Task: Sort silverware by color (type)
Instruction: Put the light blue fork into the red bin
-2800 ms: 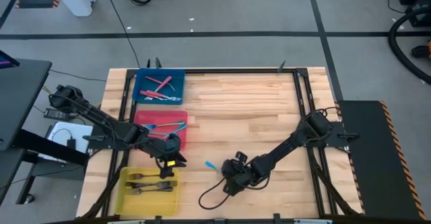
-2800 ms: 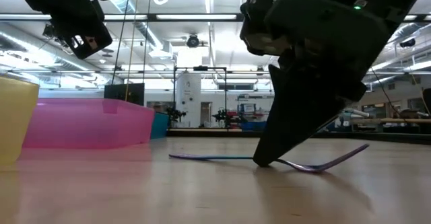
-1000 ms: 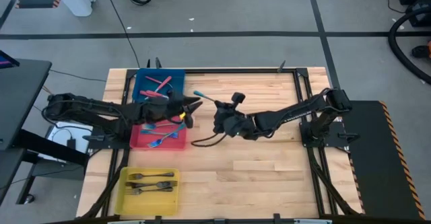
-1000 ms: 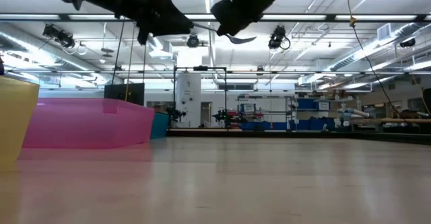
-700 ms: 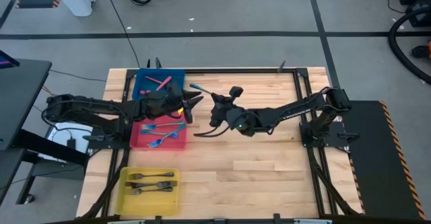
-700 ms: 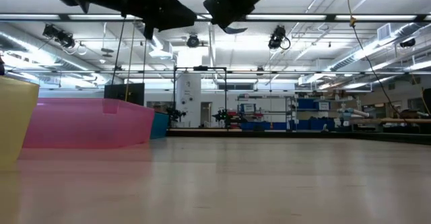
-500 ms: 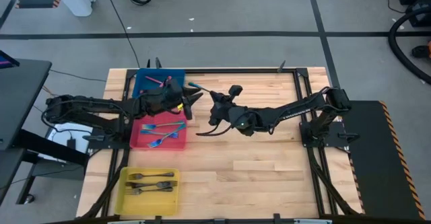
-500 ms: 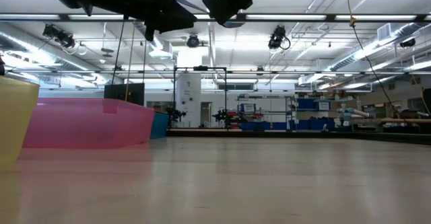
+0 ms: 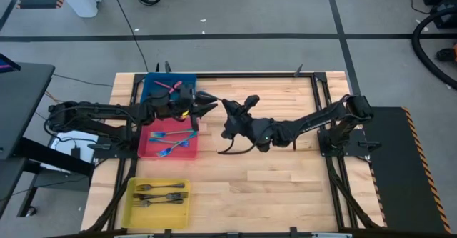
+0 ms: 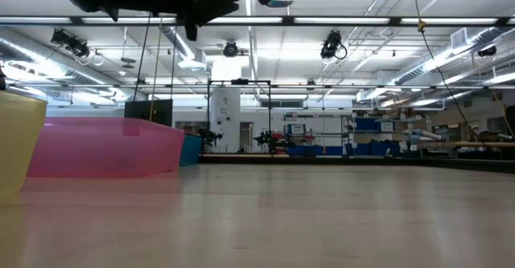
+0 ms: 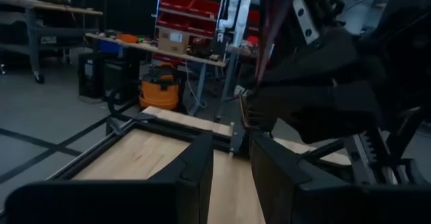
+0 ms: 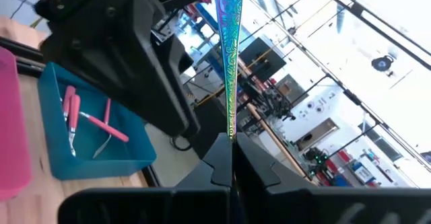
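Wooden table [image 9: 285, 174], teal fork [image 12: 227, 56] pinched upright in right end effector [image 12: 232, 150]

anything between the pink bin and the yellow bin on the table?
No: in the high view only bare wood separates the pink bin, holding blue-handled forks, from the yellow bin holding dark forks.

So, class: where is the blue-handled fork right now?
The blue-handled fork is clamped in the right gripper, off the table, facing the left gripper, beside the blue bin.

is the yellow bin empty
No, the yellow bin holds several dark forks in the high view.
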Available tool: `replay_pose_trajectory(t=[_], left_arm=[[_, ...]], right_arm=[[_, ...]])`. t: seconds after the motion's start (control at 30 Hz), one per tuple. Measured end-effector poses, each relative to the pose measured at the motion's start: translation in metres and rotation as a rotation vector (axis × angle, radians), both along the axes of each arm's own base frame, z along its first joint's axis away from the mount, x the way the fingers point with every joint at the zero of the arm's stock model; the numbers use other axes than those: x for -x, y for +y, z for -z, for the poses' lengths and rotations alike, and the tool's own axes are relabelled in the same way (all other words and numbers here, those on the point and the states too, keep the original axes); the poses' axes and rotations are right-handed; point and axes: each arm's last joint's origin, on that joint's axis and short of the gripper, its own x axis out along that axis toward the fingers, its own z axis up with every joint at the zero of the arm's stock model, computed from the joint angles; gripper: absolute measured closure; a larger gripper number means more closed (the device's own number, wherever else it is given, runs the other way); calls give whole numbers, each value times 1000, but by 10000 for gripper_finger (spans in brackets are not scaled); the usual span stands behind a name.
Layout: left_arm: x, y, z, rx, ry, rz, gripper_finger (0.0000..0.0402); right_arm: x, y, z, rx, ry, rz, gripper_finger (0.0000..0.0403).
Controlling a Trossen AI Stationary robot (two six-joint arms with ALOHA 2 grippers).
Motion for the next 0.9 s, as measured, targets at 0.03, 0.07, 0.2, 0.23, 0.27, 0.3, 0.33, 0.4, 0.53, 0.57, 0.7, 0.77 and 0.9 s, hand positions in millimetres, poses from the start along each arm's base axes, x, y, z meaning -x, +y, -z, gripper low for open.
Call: replay_pose_trajectory(t=[0.03, 0.07, 0.2, 0.23, 0.27, 0.3, 0.33, 0.4, 0.53, 0.57, 0.7, 0.77, 0.9], left_arm=[[0, 0, -1, -2, -9, 1, 304], [0, -1, -2, -3, -17, 2, 304], [0, -2, -5, -11, -52, 26, 304], [0, -2, -6, -13, -59, 28, 304], [0, -2, -6, -14, -66, 31, 304], [0, -3, -7, -15, -73, 34, 304], [0, -3, -8, -17, -80, 34, 304], [0, -4, -9, -19, -95, 51, 304], [1, -5, -12, -15, -121, 70, 304], [1, -5, -12, -15, -125, 71, 304], [1, -5, -13, -12, -138, 70, 304], [1, -5, -14, -13, -143, 69, 304], [1, -5, -14, -11, -150, 70, 304]], right_arm=[[0, 2, 0, 0, -1, -2, 394], [1, 3, 0, 0, -2, -5, 394], [1, 4, 0, -10, -12, -6, 394], [1, 4, 0, -17, -18, -6, 394], [1, 3, 0, -22, -22, -5, 394], [1, 3, 0, -26, -27, -5, 394], [1, 3, 1, -29, -29, -4, 394], [1, 4, 1, -35, -32, -6, 394], [1, 5, 2, -49, -38, -9, 394], [1, 6, 2, -54, -40, -12, 394], [2, 13, 3, -69, -49, -32, 394], [3, 17, 4, -71, -47, -40, 394], [4, 19, 4, -69, -40, -32, 394]])
